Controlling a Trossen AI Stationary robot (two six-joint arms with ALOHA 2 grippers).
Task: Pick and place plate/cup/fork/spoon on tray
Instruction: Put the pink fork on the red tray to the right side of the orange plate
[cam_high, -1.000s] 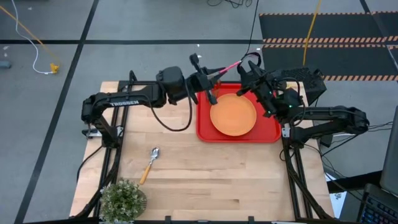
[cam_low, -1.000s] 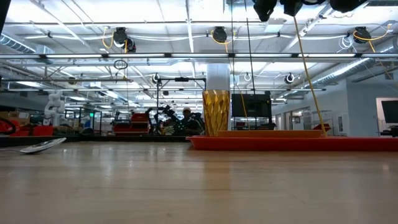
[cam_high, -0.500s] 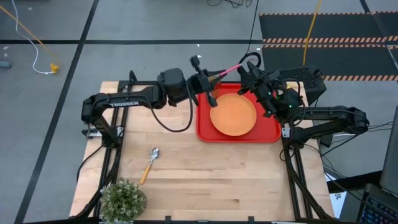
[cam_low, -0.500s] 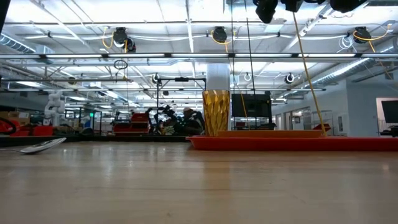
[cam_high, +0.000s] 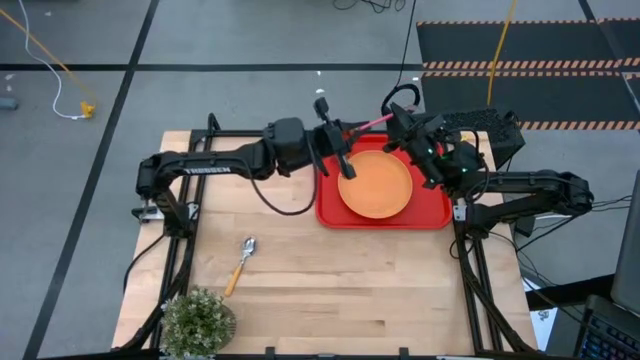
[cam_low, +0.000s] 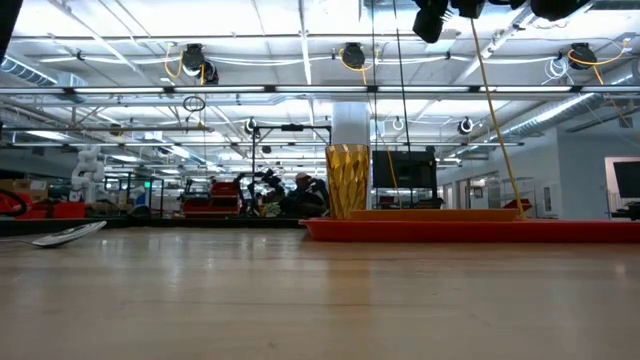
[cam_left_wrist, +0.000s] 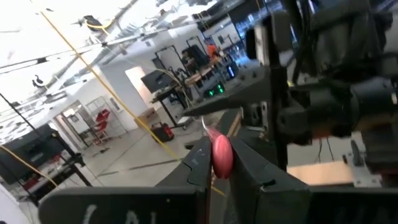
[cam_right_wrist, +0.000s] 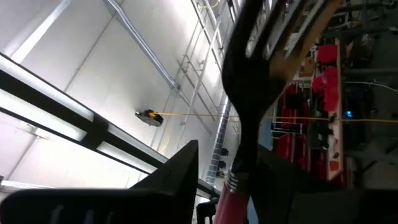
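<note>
The fork (cam_high: 370, 121), red-handled, hangs in the air over the tray's far edge between my two grippers. My left gripper (cam_high: 347, 130) is shut on its handle end. My right gripper (cam_high: 395, 118) stands open around the fork's neck (cam_right_wrist: 239, 155), with light showing between one finger and the metal; the tines (cam_right_wrist: 286, 25) stick out past it. The orange plate (cam_high: 375, 184) lies flat in the red tray (cam_high: 435, 215). The amber cup (cam_low: 347, 180) stands upright at the tray's left end. The yellow-handled spoon (cam_high: 240, 264) lies on the table. My left gripper pinches the free end of the fork's red handle (cam_left_wrist: 222, 152) between its two fingers. The fingers come level from the table's left and lie about along the handle. The fork is lifted clear, roughly level, high above the tray.
A small potted plant (cam_high: 197, 320) stands at the table's near left corner. Bare wood lies between the spoon and the tray. In the low view only dark shapes show at the top edge above the tray (cam_low: 470, 230).
My left arm has reached a little farther toward the table's right edge. The fork's handle end and my left gripper have shifted slightly toward the near edge, staying high over the tray's far edge.
</note>
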